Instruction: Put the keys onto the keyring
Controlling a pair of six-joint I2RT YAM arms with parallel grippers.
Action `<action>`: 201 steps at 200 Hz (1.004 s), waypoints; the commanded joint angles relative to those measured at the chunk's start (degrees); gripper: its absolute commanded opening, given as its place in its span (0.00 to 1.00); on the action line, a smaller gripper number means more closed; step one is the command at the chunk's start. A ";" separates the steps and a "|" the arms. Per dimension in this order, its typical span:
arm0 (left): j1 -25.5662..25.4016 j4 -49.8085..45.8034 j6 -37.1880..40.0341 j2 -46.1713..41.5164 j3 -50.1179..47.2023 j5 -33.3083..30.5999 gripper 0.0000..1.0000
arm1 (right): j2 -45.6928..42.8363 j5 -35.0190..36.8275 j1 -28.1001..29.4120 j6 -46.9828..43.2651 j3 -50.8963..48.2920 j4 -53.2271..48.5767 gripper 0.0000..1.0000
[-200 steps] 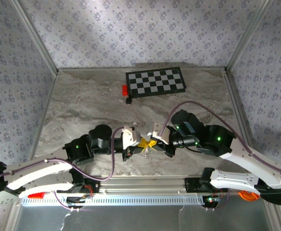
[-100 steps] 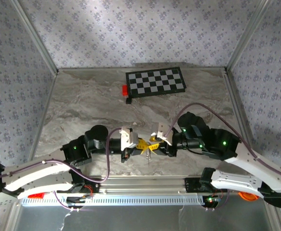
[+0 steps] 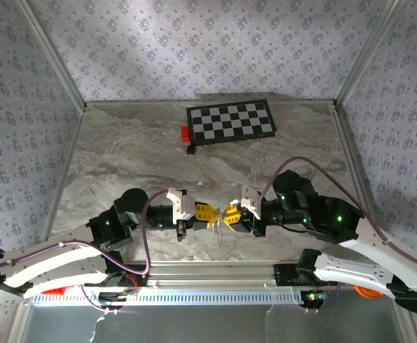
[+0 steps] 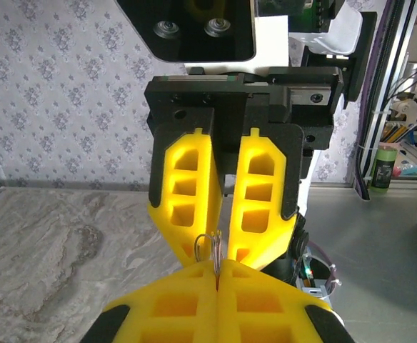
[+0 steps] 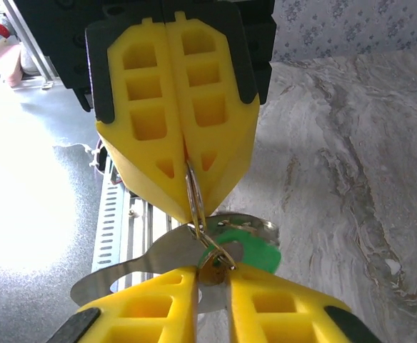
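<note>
Well on the near side of the checkerboard, the two arms meet tip to tip above the marble table. The left end effector has its yellow pads pressed together on the keyring. Only a short loop of thin wire sticks out of the seam; the rest of the ring is buried between the pads. Facing it, the right end effector stands narrowly parted at the head of a silvery key. The head is mostly in the open beyond the pad tips, and the blade juts out to one side. A green tag peeks from behind the key, partly covered. From above, ring and key are too small to make out. Farther back, a small red block sits just beside the checkerboard's left end.
</note>
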 commanded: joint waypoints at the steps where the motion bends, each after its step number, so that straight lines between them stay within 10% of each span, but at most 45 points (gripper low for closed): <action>1: -0.21 4.25 -0.77 -1.30 -0.03 1.63 0.00 | -0.83 -1.44 -0.25 0.29 -0.40 0.92 0.14; 55: -0.18 5.42 -0.69 -0.85 -0.18 2.77 0.00 | -1.14 -2.57 -0.20 -0.10 -1.01 0.92 0.06; 116: -0.17 5.45 -0.62 -0.85 -0.11 4.07 0.00 | -6.65 -2.23 0.06 -0.81 -2.93 3.88 0.36; 201: -0.15 5.56 -0.83 -0.29 0.21 5.94 0.00 | -5.18 -5.52 0.36 -1.28 -3.26 7.74 0.29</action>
